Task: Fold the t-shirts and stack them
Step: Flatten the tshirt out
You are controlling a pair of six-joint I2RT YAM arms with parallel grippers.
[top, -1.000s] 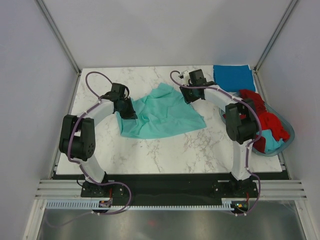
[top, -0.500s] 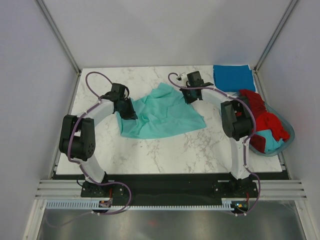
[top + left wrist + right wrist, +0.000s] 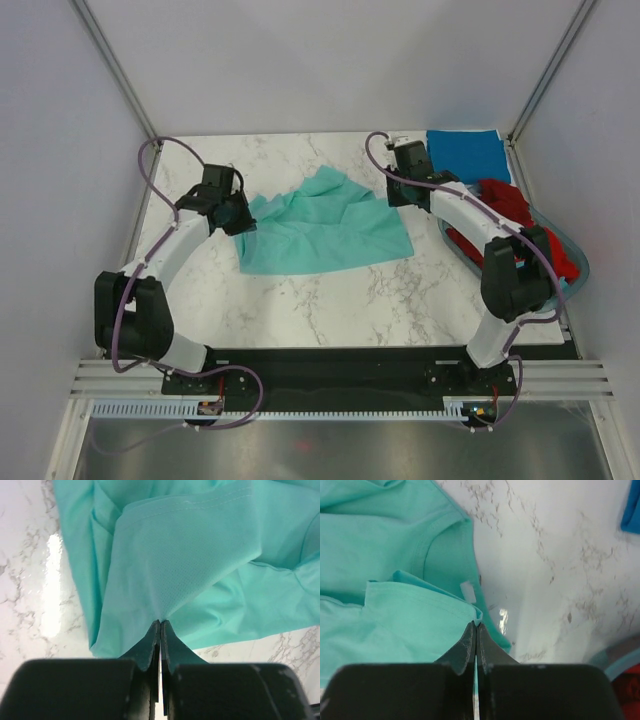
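- The light teal-green t-shirt [image 3: 330, 228] lies crumpled and half spread in the middle of the marble-patterned table [image 3: 400, 295], between the two arms.
- The left pincer [image 3: 160, 623] is clamped on the shirt's left side. Its fingertips are pressed together on a thin pinch of cloth just below a stitched hem, and the fabric rises to them in a small tent.
- The right pincer [image 3: 475, 625] is clamped too, on a hemmed edge at the shirt's far right, close to the collar [image 3: 445, 542] and the small white neck label [image 3: 467, 591].
- Holding two well-separated points on opposite sides looks like a way to lift the shirt and pull it taut, so that it can be laid flat before any fold is made. The garment is bunched, so spreading appears to be the step in hand.
- A deeper blue t-shirt [image 3: 465, 155] sits folded into a neat rectangle at the far right corner of the table, apart from the teal one. It probably marks where the stack is to grow.
- The translucent blue-grey oval basket [image 3: 582, 268] stands at the right edge, partly under the right arm.
- Inside it, red t-shirts [image 3: 508, 205] are heaped loosely and spill over the rim at the far end. A piece of blue-teal cloth [image 3: 545, 287] shows at the near end, though I cannot tell what garment it is.
- Judging by that heap, most of the folding is not yet done.
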